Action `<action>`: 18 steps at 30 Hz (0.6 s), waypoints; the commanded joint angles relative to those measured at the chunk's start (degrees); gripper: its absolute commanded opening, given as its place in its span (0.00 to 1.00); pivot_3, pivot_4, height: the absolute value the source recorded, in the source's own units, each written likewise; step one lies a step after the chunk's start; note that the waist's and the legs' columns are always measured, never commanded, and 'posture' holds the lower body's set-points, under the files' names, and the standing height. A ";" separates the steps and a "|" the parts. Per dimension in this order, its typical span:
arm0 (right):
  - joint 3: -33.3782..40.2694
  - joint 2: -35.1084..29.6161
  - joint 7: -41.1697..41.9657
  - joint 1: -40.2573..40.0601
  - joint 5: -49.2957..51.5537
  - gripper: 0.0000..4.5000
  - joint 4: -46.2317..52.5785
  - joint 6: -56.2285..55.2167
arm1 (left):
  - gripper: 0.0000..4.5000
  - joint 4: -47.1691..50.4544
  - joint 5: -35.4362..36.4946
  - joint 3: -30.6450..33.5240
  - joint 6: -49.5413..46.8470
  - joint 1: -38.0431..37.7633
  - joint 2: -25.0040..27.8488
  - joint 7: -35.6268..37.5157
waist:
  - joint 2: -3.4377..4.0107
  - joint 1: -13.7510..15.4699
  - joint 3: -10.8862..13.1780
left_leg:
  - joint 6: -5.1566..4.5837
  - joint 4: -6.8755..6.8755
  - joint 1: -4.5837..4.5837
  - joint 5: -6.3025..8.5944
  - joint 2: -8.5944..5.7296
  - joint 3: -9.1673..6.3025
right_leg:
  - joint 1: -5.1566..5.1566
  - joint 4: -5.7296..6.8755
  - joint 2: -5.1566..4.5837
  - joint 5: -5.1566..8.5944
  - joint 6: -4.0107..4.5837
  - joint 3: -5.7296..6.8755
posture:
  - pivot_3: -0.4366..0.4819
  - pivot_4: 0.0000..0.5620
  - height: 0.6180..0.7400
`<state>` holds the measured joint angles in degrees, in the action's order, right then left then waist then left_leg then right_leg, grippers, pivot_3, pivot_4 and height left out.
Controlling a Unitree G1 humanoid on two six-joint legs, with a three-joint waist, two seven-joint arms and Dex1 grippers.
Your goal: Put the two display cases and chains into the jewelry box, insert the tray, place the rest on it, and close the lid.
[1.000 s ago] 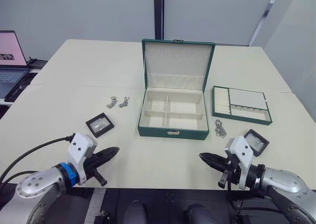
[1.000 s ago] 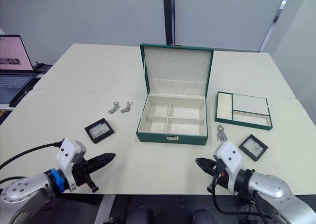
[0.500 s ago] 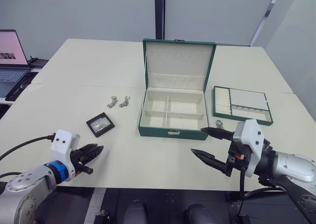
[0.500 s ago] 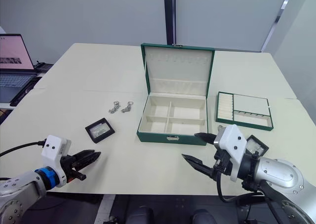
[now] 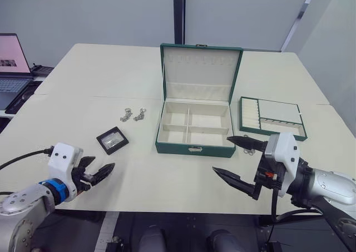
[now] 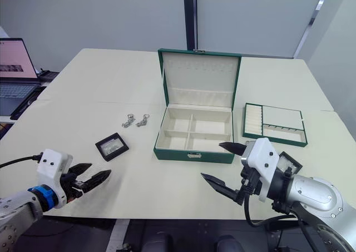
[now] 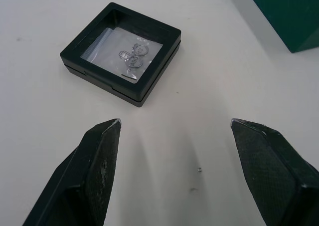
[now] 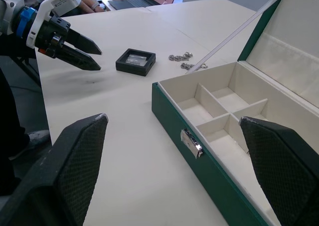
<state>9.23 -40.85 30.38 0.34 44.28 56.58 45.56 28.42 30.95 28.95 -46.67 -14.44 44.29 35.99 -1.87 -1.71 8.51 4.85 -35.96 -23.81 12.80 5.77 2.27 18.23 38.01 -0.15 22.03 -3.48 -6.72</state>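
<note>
The jewelry box is seen centre frame, long axis left-right, lid upright; both the left gripper and the right gripper are spread, empty.

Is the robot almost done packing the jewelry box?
Not yet, it has hardly begun. The jewelry box is open with bare compartments. Both display cases, the chains and the tray lie on the table. Left pincer and right pincer are open, holding nothing.
</note>
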 commanded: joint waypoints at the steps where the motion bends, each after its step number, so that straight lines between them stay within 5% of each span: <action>1: -0.20 0.28 -0.11 0.74 1.38 1.00 0.86 -2.01 | 0.81 -2.19 -2.19 -2.24 0.16 4.56 7.73 3.41 | 0.00 0.10 0.01 | 0.00 0.00 0.00 0.00 0.00 -0.02 | 0.01 0.00 0.00 0.00 0.00 0.02 | 0.48 0.27 1.00; 9: -1.70 -0.99 2.30 -0.36 -1.98 1.00 0.67 -6.39 | 0.81 -3.44 -5.22 -15.53 -6.91 20.23 19.86 4.40 | 0.08 0.13 0.11 | 0.01 0.01 -0.03 0.00 -0.03 -0.07 | 0.01 -0.01 0.00 0.01 0.01 0.09 | 0.48 0.27 1.00; 18: -3.72 -1.19 2.35 -1.90 -4.64 1.00 0.77 -9.08 | 0.81 -6.58 -5.19 -33.75 -35.56 45.93 17.08 -1.85 | 0.06 0.23 0.13 | 0.00 -0.03 -0.15 -0.01 -0.03 -0.14 | -0.04 0.08 0.11 0.01 0.01 0.06 | 0.48 0.27 1.00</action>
<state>5.24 -41.83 32.57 -1.53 39.54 55.96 37.88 22.12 26.08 -3.61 -78.15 29.89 61.55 35.07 -1.82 -1.48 8.64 4.85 -35.99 -23.97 12.79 5.74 2.13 18.19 38.09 -0.04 22.04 -3.46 -6.67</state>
